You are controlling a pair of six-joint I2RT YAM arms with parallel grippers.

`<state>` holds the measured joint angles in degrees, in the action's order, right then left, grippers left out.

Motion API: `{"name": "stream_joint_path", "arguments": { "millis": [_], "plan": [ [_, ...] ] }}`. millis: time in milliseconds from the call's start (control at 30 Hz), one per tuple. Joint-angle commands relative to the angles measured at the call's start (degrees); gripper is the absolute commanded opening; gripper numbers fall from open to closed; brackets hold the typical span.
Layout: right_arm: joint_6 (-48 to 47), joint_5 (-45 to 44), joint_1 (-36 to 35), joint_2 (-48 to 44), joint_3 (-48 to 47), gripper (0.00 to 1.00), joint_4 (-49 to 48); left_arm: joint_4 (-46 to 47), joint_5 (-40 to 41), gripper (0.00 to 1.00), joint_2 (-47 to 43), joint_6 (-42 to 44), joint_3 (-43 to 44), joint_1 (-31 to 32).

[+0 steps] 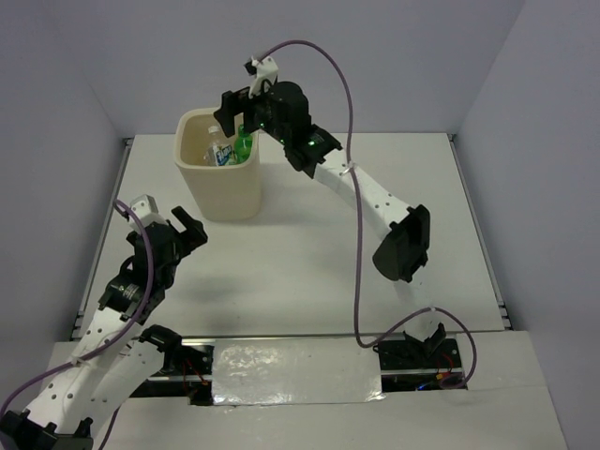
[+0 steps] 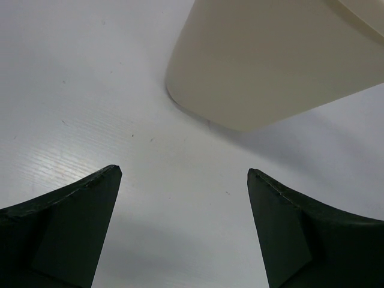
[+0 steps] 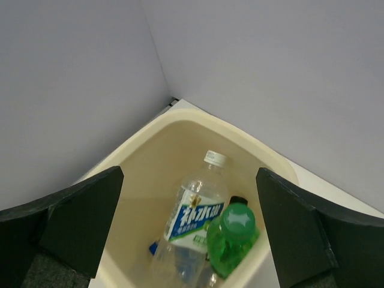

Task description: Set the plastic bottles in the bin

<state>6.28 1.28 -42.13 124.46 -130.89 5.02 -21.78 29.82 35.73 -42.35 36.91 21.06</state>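
As bottles (image 3: 195,219) lie in the bin (image 3: 201,117), right tool (image 3: 189,173) above and left tool (image 2: 183,171) beside both gape

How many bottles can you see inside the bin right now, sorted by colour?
Clear bottle with blue label: 1
Green bottle: 1
Total: 2 plainly seen in the bin; what lies beneath them is too hidden to count.

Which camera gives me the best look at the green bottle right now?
Right wrist: it looks down into the bin at the green bottle, unobstructed. Top external shows most of it, the top partly behind the right gripper; left wrist shows just the bin's outer wall.
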Motion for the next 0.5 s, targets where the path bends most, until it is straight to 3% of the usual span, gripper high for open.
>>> {"name": "stream_joint_path", "arguments": {
  "millis": [0, 200, 367, 467],
  "plan": [
    [-0.32, -1.19, 0.64, -13.95, 3.43, 1.0, 1.3, 0.07, 3.13, 0.99, -0.04, -0.72, 4.13, -0.32],
    [6.62, -4.26, 7.57, -29.78, 25.38, 1.0, 2.02, -3.53, 5.43, 0.99, 1.8, -0.28, 8.79, -2.77],
    [13.73, -7.34, 15.48, -46.75, 56.55, 1.0, -1.76, -3.63, -2.56, 0.99, 6.18, 0.77, 10.29, -11.27],
    [15.6, -13.38, 19.19, -54.22, 66.17, 1.0, -2.03, -2.22, -11.69, 0.99, 9.27, 1.39, 9.24, -19.0]
  ]
}}
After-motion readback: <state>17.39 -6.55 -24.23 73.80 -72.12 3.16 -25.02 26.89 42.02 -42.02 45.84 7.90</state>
